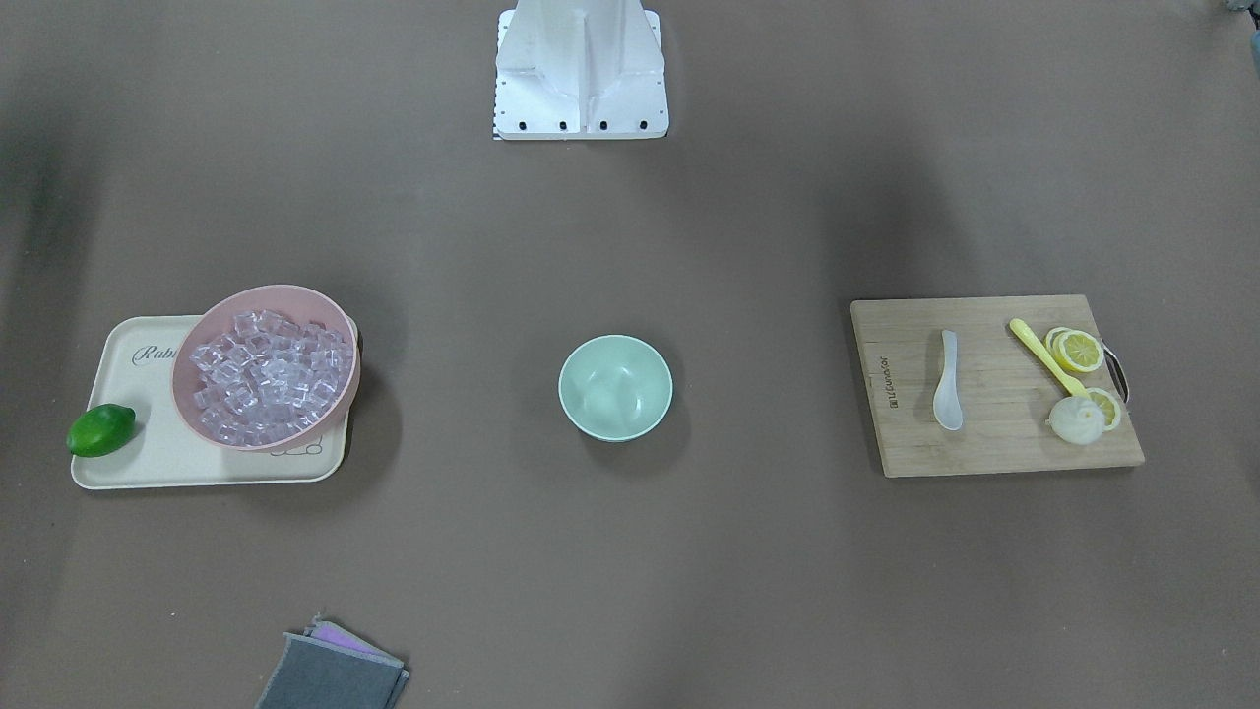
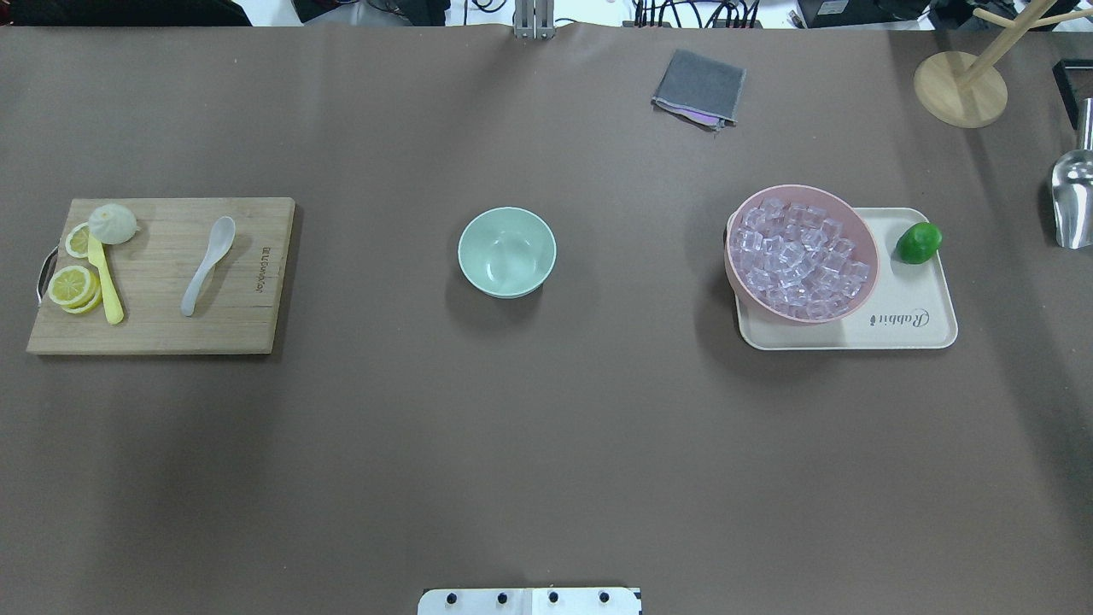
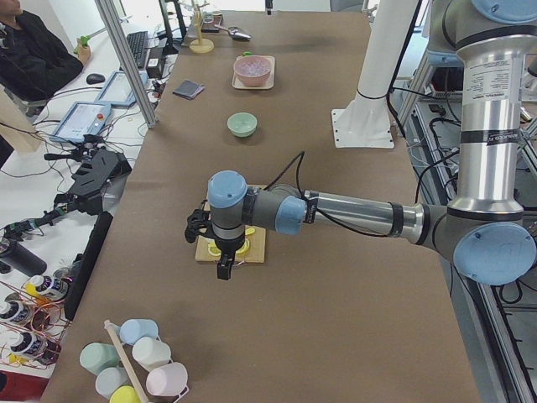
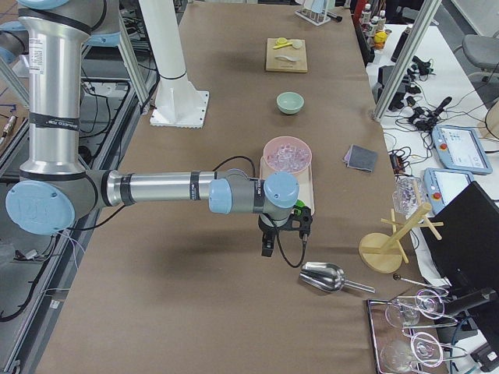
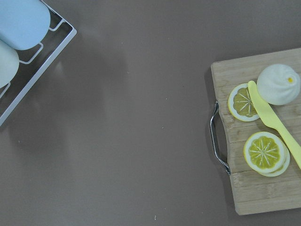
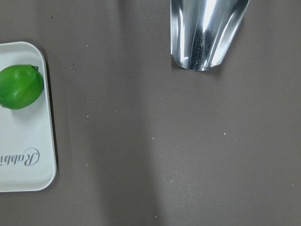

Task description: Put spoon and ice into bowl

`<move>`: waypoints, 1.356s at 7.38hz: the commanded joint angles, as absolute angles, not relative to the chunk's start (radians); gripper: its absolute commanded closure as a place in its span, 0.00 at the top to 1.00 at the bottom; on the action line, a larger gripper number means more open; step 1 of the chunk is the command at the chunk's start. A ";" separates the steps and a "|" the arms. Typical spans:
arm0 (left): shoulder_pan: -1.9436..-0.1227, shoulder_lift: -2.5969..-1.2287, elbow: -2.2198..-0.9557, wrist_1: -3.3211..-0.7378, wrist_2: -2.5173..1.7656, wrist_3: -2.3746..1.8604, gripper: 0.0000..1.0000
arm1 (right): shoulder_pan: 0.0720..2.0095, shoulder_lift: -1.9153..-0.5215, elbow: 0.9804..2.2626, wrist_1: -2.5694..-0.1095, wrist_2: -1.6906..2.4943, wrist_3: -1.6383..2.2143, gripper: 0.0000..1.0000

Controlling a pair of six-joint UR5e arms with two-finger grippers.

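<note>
The white spoon (image 1: 948, 382) (image 2: 207, 266) lies on a wooden cutting board (image 2: 162, 329) on my left side. The ice (image 1: 271, 374) (image 2: 798, 259) fills a pink bowl (image 2: 867, 237) on my right side. The mint-green bowl (image 1: 615, 386) (image 2: 506, 251) stands empty at the table's middle. My left gripper (image 3: 225, 270) shows only in the exterior left view, hanging beyond the board's outer end. My right gripper (image 4: 267, 248) shows in the exterior right view and at the top edge of the exterior left view, beyond the tray's outer end. I cannot tell whether either is open or shut.
A yellow utensil (image 2: 104, 282), lemon slices (image 2: 73, 286) and a white steamed bun share the board. The pink bowl sits on a cream tray (image 2: 905, 320) with a lime (image 2: 919, 243). A metal scoop (image 2: 1073, 201) (image 6: 207, 33) lies far right. A grey cloth (image 2: 700, 88) lies at the far edge.
</note>
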State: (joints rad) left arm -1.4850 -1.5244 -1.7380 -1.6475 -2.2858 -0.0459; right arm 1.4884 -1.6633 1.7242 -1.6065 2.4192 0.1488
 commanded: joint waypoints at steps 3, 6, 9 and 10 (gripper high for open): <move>-1.483 -1.534 -1.740 -1.649 -2.286 -0.046 0.98 | 1.486 -1.663 1.724 -1.606 2.416 0.150 1.00; -1.329 -1.621 -1.749 -1.708 -2.275 -0.264 0.98 | 1.480 -1.655 1.726 -1.606 2.416 0.149 1.00; -1.235 -1.641 -1.764 -1.981 -2.278 -0.423 0.98 | 1.480 -1.657 1.726 -1.606 2.416 0.149 1.00; -1.177 -1.658 -1.763 -2.038 -2.279 -0.466 0.98 | 1.479 -1.657 1.723 -1.606 2.415 0.149 1.00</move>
State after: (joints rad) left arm -1.2396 -1.6394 -1.7636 -1.9500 -2.2777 -0.3990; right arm 1.4798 -1.6565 1.7246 -1.6061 2.4157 0.1488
